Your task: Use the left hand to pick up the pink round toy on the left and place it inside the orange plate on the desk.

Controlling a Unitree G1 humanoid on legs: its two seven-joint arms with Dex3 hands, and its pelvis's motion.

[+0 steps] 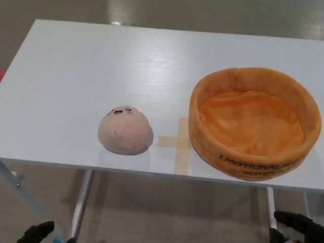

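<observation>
The pink round toy (124, 129) is seen resting on the white counter (76, 76), left of centre in the frame, its small face turned upward. To its right a tan tape cross (178, 142) is stuck flat, and beyond that — at the right of the frame — the orange plate (254, 121) sits empty. Only dark tips of the left robot hand (36, 232) and right robot hand (299, 225) are shown at the bottom corners; their opening cannot be told, and nothing is held

One pink round toy (124, 129), one orange plate (254, 123), one tape cross (178, 143), one white desk (76, 76)
</observation>
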